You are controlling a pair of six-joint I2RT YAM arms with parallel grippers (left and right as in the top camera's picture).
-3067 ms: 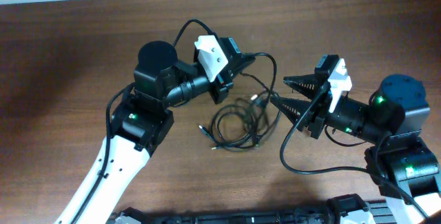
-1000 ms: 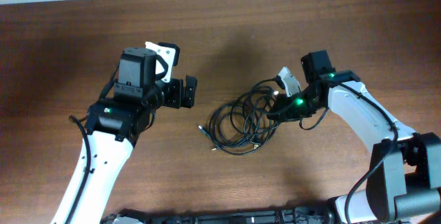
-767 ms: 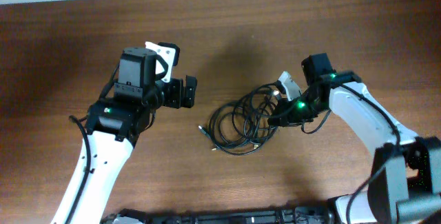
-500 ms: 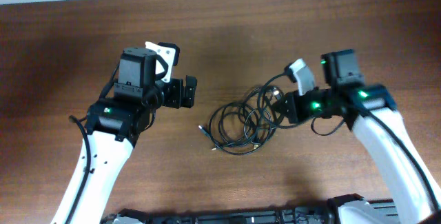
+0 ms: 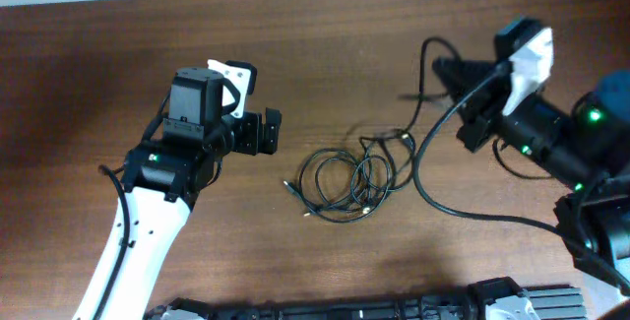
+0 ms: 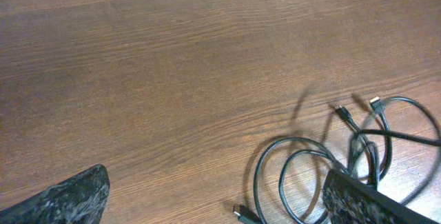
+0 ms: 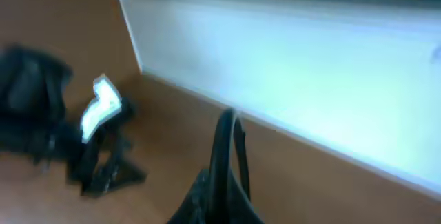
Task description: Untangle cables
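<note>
The cables (image 5: pixel 346 177) lie in a tangle of thin black loops at the table's middle, plug ends sticking out at the left (image 5: pixel 288 186) and upper right (image 5: pixel 405 139). My left gripper (image 5: pixel 264 133) hangs open just left of the pile. In the left wrist view its fingers (image 6: pixel 67 198) stand wide apart over bare wood, with the loops (image 6: pixel 303 176) by the right finger. My right gripper (image 5: pixel 440 67) is raised up and to the right of the pile. It is shut on a black cable loop (image 7: pixel 226 145) that rises from its jaws and trails down toward the pile.
A thicker black arm wire (image 5: pixel 423 187) sweeps from the right arm down past the pile's right side. The table's far edge and a white wall (image 7: pixel 310 65) lie beyond the right gripper. The left arm (image 7: pixel 76 141) shows blurred in the right wrist view.
My right arm has lifted from the pile's right side and swung up and right, drawing a cable with it; the pile has shifted and stretched slightly. The left arm has moved down and left and opened.
</note>
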